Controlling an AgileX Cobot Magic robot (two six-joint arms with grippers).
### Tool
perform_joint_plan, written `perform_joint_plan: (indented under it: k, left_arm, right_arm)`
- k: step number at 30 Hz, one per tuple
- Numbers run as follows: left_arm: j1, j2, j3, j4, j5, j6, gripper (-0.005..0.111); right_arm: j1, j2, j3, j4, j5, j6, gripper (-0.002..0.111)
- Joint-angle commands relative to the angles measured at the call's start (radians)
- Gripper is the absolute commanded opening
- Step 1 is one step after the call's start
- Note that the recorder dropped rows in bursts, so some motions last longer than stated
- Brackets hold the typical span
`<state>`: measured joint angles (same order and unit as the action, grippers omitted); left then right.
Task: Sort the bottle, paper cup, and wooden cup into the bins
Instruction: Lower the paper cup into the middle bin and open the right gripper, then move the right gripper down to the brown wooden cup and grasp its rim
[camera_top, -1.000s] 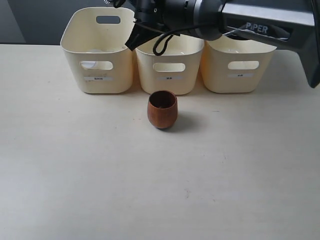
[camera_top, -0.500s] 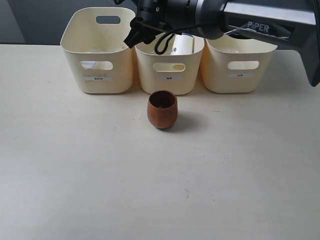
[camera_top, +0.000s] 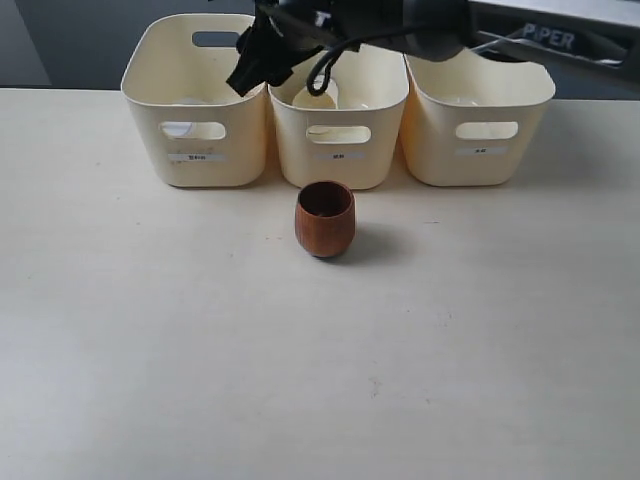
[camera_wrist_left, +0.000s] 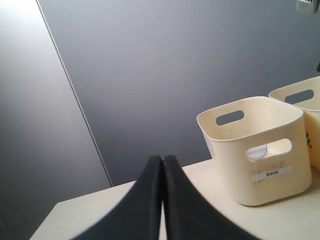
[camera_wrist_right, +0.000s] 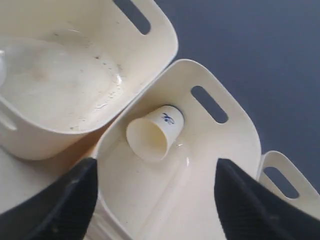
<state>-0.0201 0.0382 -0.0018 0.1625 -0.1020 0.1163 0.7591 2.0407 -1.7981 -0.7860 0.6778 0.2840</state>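
Note:
The reddish-brown wooden cup stands upright on the table before the middle bin. The white paper cup lies on its side inside the middle bin, a small blue print showing; in the exterior view the paper cup shows just over the rim. A clear shape that looks like the bottle lies in the left bin. My right gripper hangs open and empty above the middle bin, and reaches in from the right. My left gripper is shut on nothing.
The left bin, middle bin and right bin stand in a row at the table's back edge. The right arm spans over the middle and right bins. A dark wall lies behind. The left bin is beside my left gripper.
The right gripper has moved left and up over the bins. The paper cup has come to lie in the middle bin and has shifted toward its left side.

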Motion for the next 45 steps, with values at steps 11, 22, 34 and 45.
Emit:
perform_joint_plan:
  k: [11,22,34,45]
  left_arm:
    - [-0.001,-0.002,0.002,0.0,-0.005,-0.002,0.0]
    - [-0.001,-0.002,0.002,0.0,-0.005,-0.002,0.0]
    - [-0.001,-0.002,0.002,0.0,-0.005,-0.002,0.0]
    - [-0.001,-0.002,0.002,0.0,-0.005,-0.002,0.0]
  right_arm:
    - [-0.001,-0.099,-0.002,0.732,0.246,-0.859,0.057]
    - [-0.003,-0.093,-0.002,0.837,0.408,-0.941,0.054]
    - [-0.003,0.006,-0.002,0.759,0.5,-0.939,0.061]
    - [-0.003,0.079,-0.002,0.647,0.472,-0.904,0.061]
